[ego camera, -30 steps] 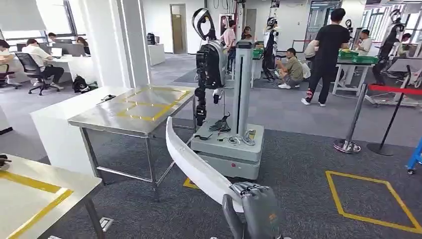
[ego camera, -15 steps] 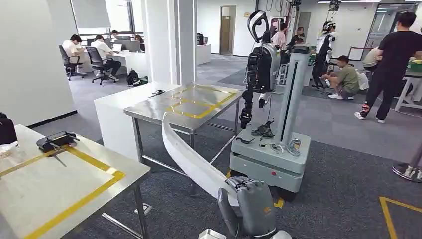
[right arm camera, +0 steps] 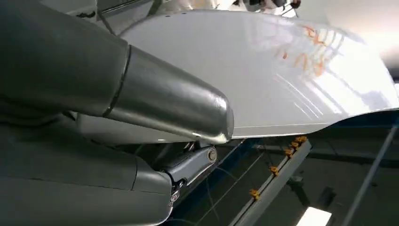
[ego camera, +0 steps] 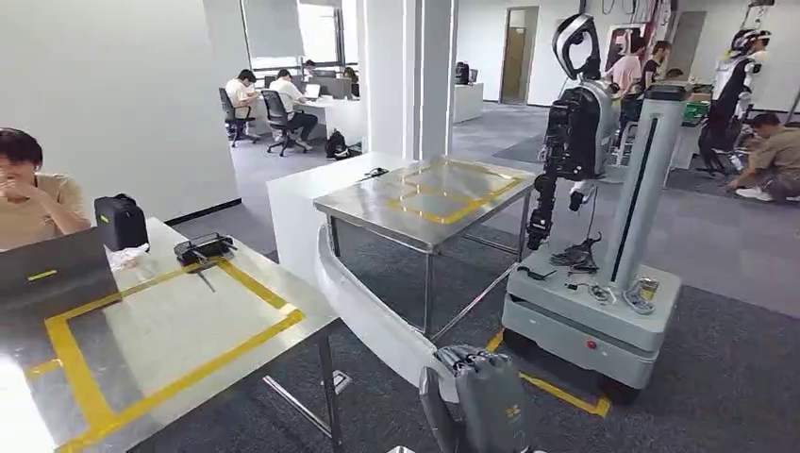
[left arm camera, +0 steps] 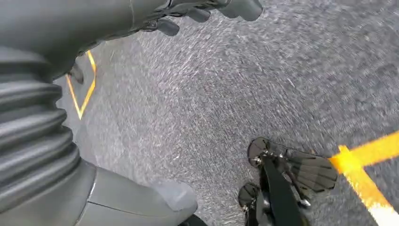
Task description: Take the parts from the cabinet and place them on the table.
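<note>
The long white curved panel [ego camera: 363, 311] is up in the air over the grey carpet [ego camera: 717, 377], clamped in the right hand [ego camera: 476, 396] at its near end. Its far tip reaches up just past the corner of the near table [ego camera: 170, 330], the one with the yellow tape frame. From the right wrist you can see the thumb [right arm camera: 169, 101] pressed flat on the panel's glossy face [right arm camera: 282, 70].

The left hand [left arm camera: 141, 19] hangs over the carpet with its fingers [left arm camera: 207, 12] loosely apart and nothing in them.

On the near table sit a laptop [ego camera: 57, 269], a black pouch [ego camera: 121, 222] and a small black gadget [ego camera: 203, 249], with a person [ego camera: 33, 198] seated behind. Further off there's a second steel table [ego camera: 429, 198] and another robot on a wheeled stand [ego camera: 604, 208].
</note>
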You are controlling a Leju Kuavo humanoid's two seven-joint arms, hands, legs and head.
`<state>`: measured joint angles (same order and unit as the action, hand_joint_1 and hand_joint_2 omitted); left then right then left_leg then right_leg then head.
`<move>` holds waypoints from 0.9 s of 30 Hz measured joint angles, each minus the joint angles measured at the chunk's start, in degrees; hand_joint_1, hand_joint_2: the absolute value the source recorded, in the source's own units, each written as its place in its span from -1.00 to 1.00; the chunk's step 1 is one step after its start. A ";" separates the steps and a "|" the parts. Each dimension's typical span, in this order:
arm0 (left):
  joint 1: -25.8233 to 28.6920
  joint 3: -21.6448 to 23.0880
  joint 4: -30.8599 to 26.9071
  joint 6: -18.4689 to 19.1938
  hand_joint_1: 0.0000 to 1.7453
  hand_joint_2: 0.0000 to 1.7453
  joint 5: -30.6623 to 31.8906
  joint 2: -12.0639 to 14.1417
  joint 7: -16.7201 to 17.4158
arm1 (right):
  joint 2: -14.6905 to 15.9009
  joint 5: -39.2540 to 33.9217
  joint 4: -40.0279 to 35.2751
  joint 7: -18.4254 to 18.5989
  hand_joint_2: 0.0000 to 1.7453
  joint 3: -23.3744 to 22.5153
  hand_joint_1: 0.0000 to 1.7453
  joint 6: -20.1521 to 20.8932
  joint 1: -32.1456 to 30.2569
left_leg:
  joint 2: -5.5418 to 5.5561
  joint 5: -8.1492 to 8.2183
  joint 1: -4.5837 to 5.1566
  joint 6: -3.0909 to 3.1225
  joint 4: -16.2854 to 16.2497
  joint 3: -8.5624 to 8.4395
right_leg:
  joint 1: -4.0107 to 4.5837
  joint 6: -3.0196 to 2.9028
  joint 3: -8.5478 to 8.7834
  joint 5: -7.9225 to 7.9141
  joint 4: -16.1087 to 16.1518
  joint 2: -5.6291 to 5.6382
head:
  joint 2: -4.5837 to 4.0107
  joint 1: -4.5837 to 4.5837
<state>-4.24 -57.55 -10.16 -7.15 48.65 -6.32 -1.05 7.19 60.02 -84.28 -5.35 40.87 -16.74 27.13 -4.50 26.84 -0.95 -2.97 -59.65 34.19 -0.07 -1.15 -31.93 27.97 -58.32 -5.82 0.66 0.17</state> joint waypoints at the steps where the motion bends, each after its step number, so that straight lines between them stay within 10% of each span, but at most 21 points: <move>1: -0.22 -0.02 -0.02 -0.02 -1.00 1.00 -0.07 -0.02 0.00 | 0.06 -0.04 -0.02 0.02 -1.00 -0.22 1.00 -0.02 0.16 | 0.01 0.11 0.43 0.97 0.29 -0.31 | 0.50 0.44 -0.25 0.41 -0.56 -0.58 | 0.00 0.02; 5: -0.01 -0.55 0.00 -0.29 -1.00 1.00 -0.37 -0.04 0.55 | 0.06 0.18 -0.57 0.18 -1.00 -0.24 1.00 0.05 0.28 | 2.95 -0.35 0.39 2.61 0.06 0.34 | 0.43 1.17 0.07 0.58 -0.60 -2.76 | 0.00 -0.13; 7: 0.08 -0.72 -0.02 -0.53 -1.00 1.00 -0.22 -0.04 0.90 | 0.06 0.39 -0.96 0.31 -1.00 -0.44 1.00 0.18 0.33 | 4.00 -0.70 -0.04 3.20 0.20 0.49 | -0.16 2.03 -1.37 3.26 -3.99 3.43 | 0.00 -0.17; 9: -0.28 -0.72 -0.04 -0.50 -1.00 1.00 0.04 -0.11 0.61 | 0.06 0.46 -0.94 0.48 -1.00 -0.90 1.00 0.53 0.07 | 5.49 -0.99 -0.04 3.67 0.18 0.94 | -0.27 2.28 -5.69 7.87 -13.42 5.36 | 0.00 -0.17; 11: -0.29 -0.72 -0.04 0.05 -1.00 1.00 0.48 -0.15 0.26 | 0.06 0.68 -0.90 0.52 -1.00 -1.09 1.00 0.83 -0.23 | 7.05 -1.19 0.00 3.67 0.15 1.25 | -0.26 2.16 -8.48 9.11 -18.79 5.49 | 0.00 -0.20; 14: -0.37 -0.72 -0.07 0.39 -1.00 1.00 0.81 -0.13 0.52 | 0.06 1.18 -0.98 0.59 -1.00 -1.14 1.00 0.88 -0.16 | 9.66 -1.58 -0.01 3.21 0.09 1.35 | -0.33 1.41 -3.30 2.49 -8.16 6.54 | 0.00 -0.20; 16: -0.65 -0.72 -0.07 0.46 -1.00 1.00 1.20 -0.22 0.70 | 0.06 1.22 -1.01 0.81 -1.00 -1.29 1.00 0.92 -0.13 | 10.95 -1.97 -0.05 2.56 0.09 1.59 | -0.52 1.09 0.14 1.46 -1.02 11.16 | 0.00 -0.13; 20: -0.69 -0.72 -0.07 0.46 -1.00 1.00 1.40 -0.31 0.87 | 0.04 1.29 -1.09 0.85 -1.00 -1.49 1.00 0.90 -0.08 | 13.44 -3.02 -0.30 0.75 0.96 2.45 | 0.05 0.39 0.31 0.43 -0.36 8.49 | 0.00 -0.22; 21: -0.69 -0.72 -0.07 0.46 -1.00 1.00 1.42 -0.26 0.90 | 0.00 1.27 -1.11 0.85 -1.00 -1.53 1.00 0.85 -0.04 | 12.37 -2.86 -0.48 0.86 0.54 2.55 | -0.49 -0.05 0.38 -0.06 0.27 7.68 | 0.00 -0.24; 22: -0.81 -0.72 -0.04 0.46 -1.00 1.00 1.59 -0.37 1.05 | 0.00 1.29 -1.14 0.74 -1.00 -1.57 1.00 0.74 -0.09 | 7.77 -1.15 0.02 0.69 -1.17 3.49 | -0.30 -0.58 0.44 -0.29 0.53 6.91 | 0.00 0.09; 23: -0.99 -0.72 -0.04 0.46 -1.00 1.00 1.62 -0.39 1.05 | 0.04 1.27 -1.20 0.76 -1.00 -1.79 1.00 0.64 -0.12 | 5.89 1.34 0.00 0.45 -4.84 5.05 | -0.19 -0.74 0.34 -0.33 0.54 6.01 | 0.00 0.06; 25: -1.13 -0.72 -0.04 0.48 -1.00 1.00 1.59 -0.39 1.07 | 0.11 1.22 -1.20 0.83 -1.00 -2.03 1.00 0.61 -0.43 | 5.05 5.58 -0.08 0.02 -13.87 8.80 | -0.02 -0.85 0.15 -0.27 0.49 4.18 | 0.00 0.09; 27: -0.98 -0.72 -0.04 0.48 -1.00 1.00 1.57 -0.37 1.07 | 0.11 1.22 -1.20 0.76 -1.00 -2.06 1.00 0.59 -0.59 | 4.95 5.58 -0.08 -0.22 -16.12 9.14 | 0.00 -0.85 0.05 -0.27 0.43 2.51 | 0.00 0.09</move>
<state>-5.22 -58.27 -10.21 -6.67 50.23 -6.69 0.02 7.30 61.24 -85.48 -4.59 38.82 -16.15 26.54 0.45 32.42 -1.04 -3.18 -75.77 43.33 -0.07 -2.00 -31.88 27.70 -57.89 -3.31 0.66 0.26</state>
